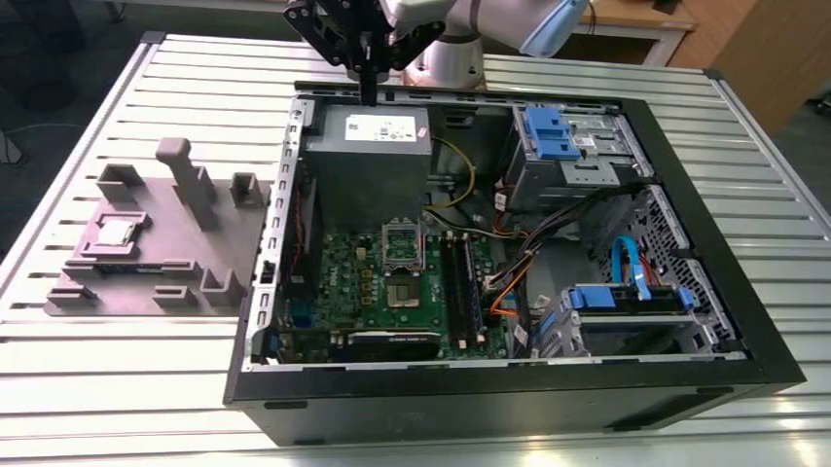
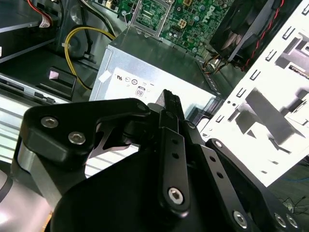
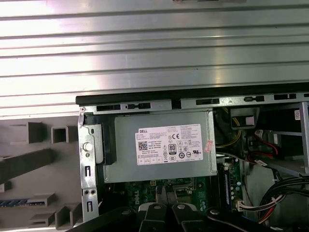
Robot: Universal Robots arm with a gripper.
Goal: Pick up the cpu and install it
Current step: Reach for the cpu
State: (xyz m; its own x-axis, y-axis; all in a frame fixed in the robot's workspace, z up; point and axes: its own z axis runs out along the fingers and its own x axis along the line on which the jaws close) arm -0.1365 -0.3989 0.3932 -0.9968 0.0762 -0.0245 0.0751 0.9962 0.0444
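Over the PSU [image 1: 368, 165] end of the case [image 1: 520, 409] | gripper [image 1: 370, 94] fingers together, empty | cpu [image 1: 117, 232] way off in the jig [image 1: 143, 282] on the worktop [image 1: 130, 370], exterior view's left

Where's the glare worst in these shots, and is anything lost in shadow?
First wrist view: the slatted table glares in bright bands. Second wrist view: the perforated case wall is washed out white. Exterior view: even light, the cpu plain, the case floor dim.
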